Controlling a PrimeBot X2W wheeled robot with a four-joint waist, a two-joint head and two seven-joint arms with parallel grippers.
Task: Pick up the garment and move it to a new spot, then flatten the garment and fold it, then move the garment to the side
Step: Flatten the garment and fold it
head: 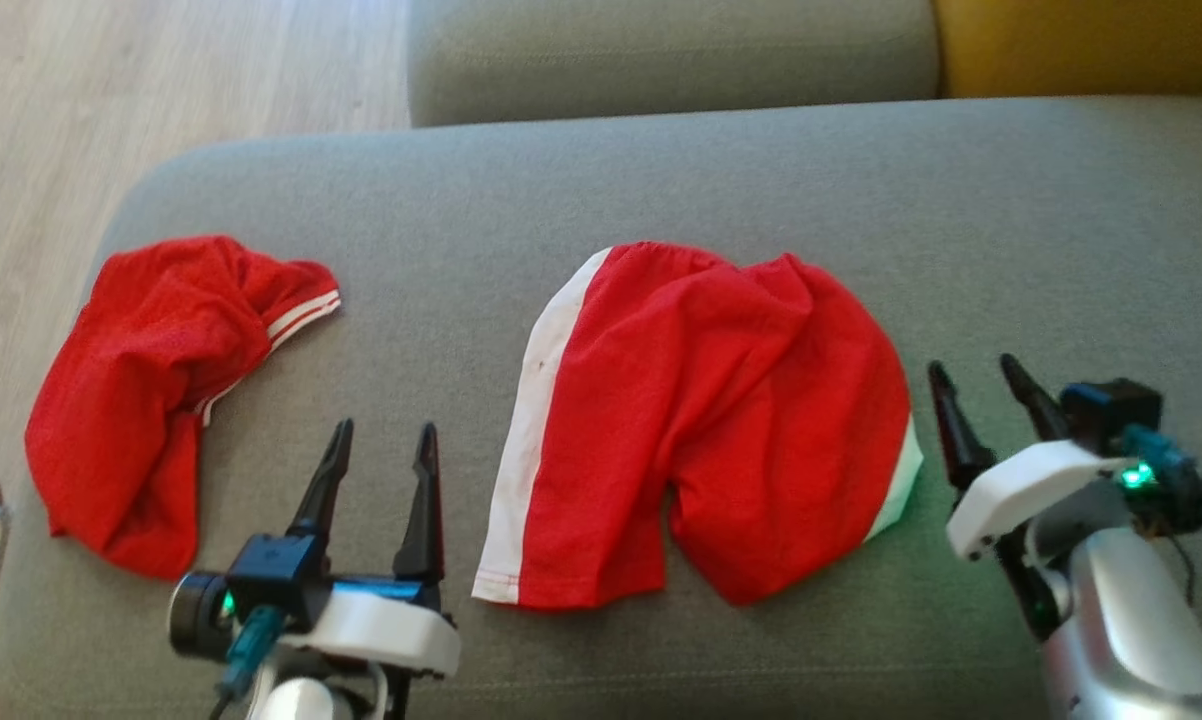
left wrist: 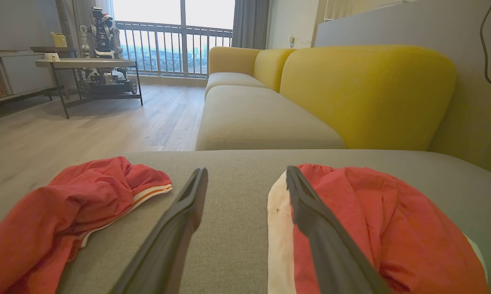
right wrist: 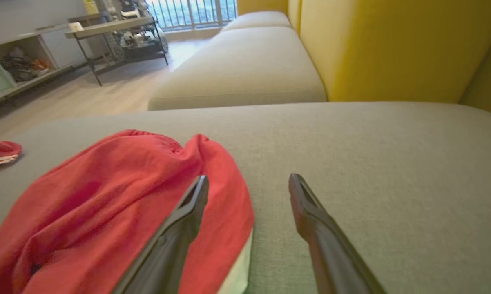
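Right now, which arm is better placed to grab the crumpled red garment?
Left: the left gripper, open, sits between the crumpled garment and the shorts; the right gripper is beyond the shorts.

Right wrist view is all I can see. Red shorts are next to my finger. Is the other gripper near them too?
Observer: Yes. The left gripper sits open just off the left side of the red shorts, holding nothing.
Operator: What's that little red bit far on my left?
Observer: A second red garment, crumpled, with white-striped trim, lying apart from the shorts.
Operator: Is there white on the shorts' other side too?
Observer: Yes, a wide white stripe runs down their left edge.
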